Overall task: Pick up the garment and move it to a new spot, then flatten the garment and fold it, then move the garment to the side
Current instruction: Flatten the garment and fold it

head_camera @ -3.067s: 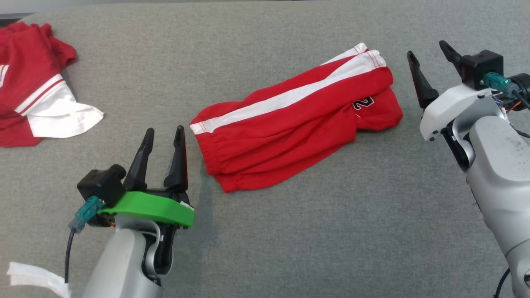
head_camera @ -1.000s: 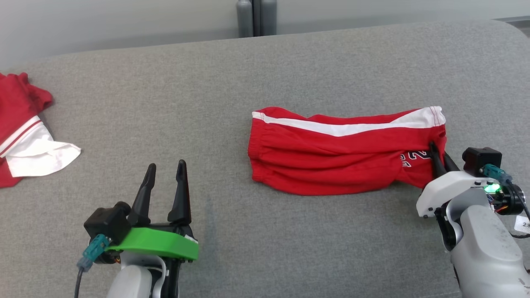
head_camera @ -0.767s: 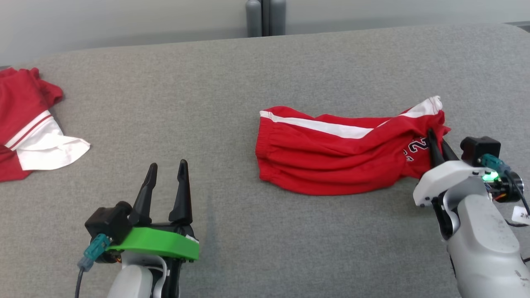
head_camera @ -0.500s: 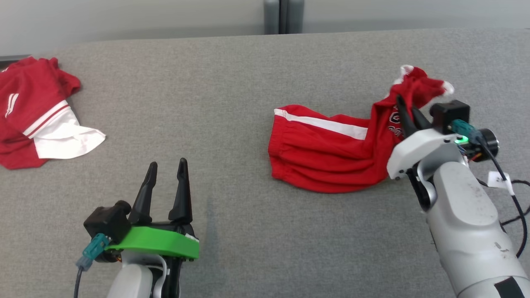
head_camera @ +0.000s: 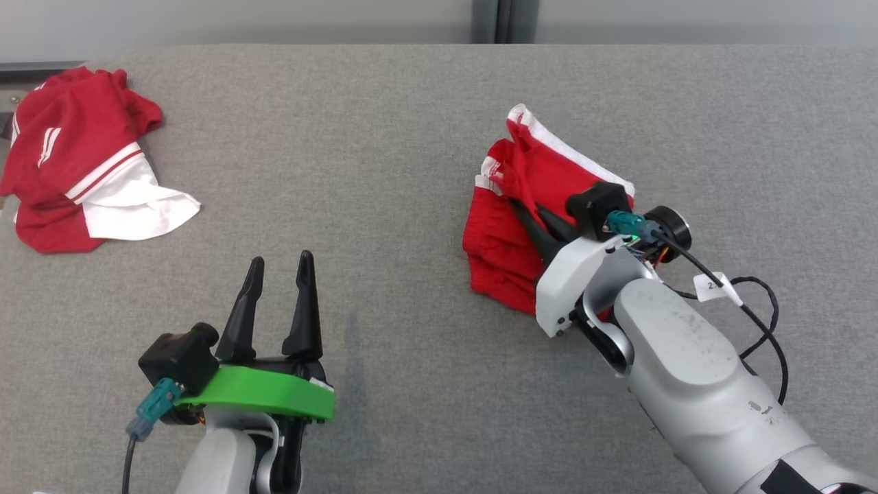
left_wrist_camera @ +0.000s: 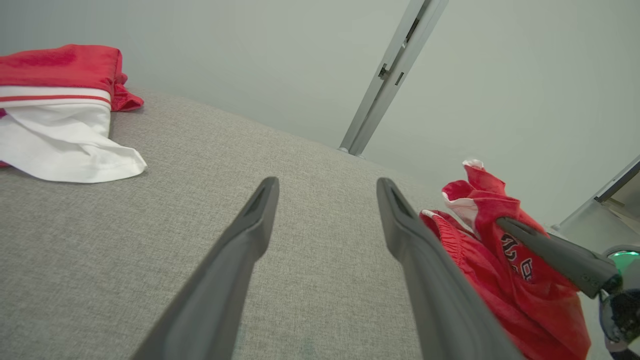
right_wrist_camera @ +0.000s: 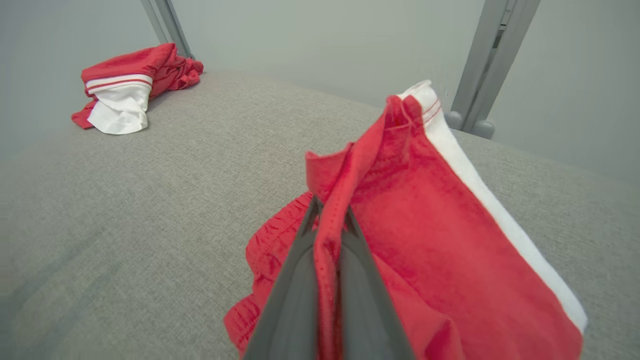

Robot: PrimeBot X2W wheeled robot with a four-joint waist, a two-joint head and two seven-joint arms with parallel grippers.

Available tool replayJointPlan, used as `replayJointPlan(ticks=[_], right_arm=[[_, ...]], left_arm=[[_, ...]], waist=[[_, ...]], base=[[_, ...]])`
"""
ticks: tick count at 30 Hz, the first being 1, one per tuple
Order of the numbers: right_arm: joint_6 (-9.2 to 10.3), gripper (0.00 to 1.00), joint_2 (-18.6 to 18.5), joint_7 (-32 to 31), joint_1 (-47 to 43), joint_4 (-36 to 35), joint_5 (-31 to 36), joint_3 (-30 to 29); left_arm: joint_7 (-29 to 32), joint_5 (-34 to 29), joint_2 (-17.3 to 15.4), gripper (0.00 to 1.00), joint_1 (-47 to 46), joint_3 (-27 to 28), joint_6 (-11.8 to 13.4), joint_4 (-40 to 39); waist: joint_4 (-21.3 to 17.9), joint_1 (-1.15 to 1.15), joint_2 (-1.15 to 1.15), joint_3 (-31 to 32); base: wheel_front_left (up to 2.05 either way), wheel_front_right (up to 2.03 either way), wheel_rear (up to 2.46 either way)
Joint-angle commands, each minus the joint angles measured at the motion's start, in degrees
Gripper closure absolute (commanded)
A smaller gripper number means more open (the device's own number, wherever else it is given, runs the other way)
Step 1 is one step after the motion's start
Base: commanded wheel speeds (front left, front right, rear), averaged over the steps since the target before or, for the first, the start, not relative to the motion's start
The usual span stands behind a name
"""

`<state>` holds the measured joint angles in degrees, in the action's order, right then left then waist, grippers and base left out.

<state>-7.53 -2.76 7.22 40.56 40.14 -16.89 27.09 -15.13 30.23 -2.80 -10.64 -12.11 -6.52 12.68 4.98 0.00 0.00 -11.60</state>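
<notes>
One pinch only: your right gripper (head_camera: 523, 206) has its fingers (right_wrist_camera: 295, 290) clenched on a hem of the red shorts (head_camera: 549, 171). That end is raised and the rest is bunched on the bench (head_camera: 357, 171), right of centre. Left gripper (head_camera: 281, 264) hangs released, holding nothing. Looks like step one, pick-and-move. Next: lay the held end down over the rest and open the right gripper to release it. Print (left_wrist_camera: 515, 252) on the shorts is creased and unreadable; cable tag (head_camera: 713, 285) starts with "2".

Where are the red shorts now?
The red shorts lie right of centre in the head view on the grey surface, one edge pinched by the right gripper.
</notes>
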Motion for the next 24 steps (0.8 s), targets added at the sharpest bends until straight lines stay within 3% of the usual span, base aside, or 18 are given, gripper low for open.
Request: replayJointPlan(ticks=[1, 3, 4, 6, 7, 8, 15, 24], right_arm=[[0.08, 1.0, -0.26, -0.29, -0.38, 0.03, -1.15, 1.15], [0.08, 1.0, -0.26, -0.35, -0.43, 0.25, -1.93, 2.71], [0.08, 0.94, -0.26, -0.38, -0.43, 0.4, -2.35, 3.3], [0.08, 0.65, -0.21, -0.47, -0.31, 0.71, -2.9, 5.05], [0.09, 0.27, -0.21, -0.37, -0.32, 0.79, -3.31, 5.84], [0.09, 0.0, -0.22, -0.27, -0.33, 0.79, -3.62, 6.68], [0.09, 0.0, -0.26, 1.72, 0.09, -0.25, -6.06, 10.8], [0.09, 0.0, -0.24, 5.75, 2.48, -1.88, -4.44, 5.91]], left_arm=[[-0.02, 0.25, -0.18, 0.0, -0.77, 0.07, 0.33, -0.24], [-0.02, 0.32, -0.18, 0.0, -0.74, 0.13, 0.46, -0.26], [-0.02, 0.34, -0.18, 0.0, -0.72, 0.15, 0.38, -0.25], [-0.02, 0.36, -0.18, 0.0, -0.72, 0.19, 0.39, -0.25], [-0.02, 0.36, -0.18, 0.0, -0.76, 0.18, 0.39, -0.21], [-0.02, 0.35, -0.18, 0.0, -0.81, 0.17, 0.39, -0.17], [-0.02, 0.09, -0.18, 0.0, -0.82, 0.4, 0.27, 0.29], [-0.01, -0.24, -0.19, 0.0, 0.19, 0.44, 0.22, 0.72]], waist=[[0.07, 0.0, 0.0, -0.16], [0.01, 0.0, 0.0, -0.28], [-0.04, 0.0, 0.0, -0.32], [-0.17, 0.0, 0.0, -0.41], [-0.25, 0.0, 0.0, -0.45], [-0.33, 0.0, 0.0, -0.47], [-1.17, 0.0, 0.0, -0.18], [-2.11, 0.0, 0.0, 1.1]], base=[[0.0, 0.0, 0.0], [0.0, 0.0, 0.0], [0.0, 0.0, 0.0], [0.0, 0.0, 0.0], [0.0, 0.0, 0.0], [0.0, 0.0, 0.0], [0.0, 0.0, 0.0], [0.0, 0.0, 0.0]])
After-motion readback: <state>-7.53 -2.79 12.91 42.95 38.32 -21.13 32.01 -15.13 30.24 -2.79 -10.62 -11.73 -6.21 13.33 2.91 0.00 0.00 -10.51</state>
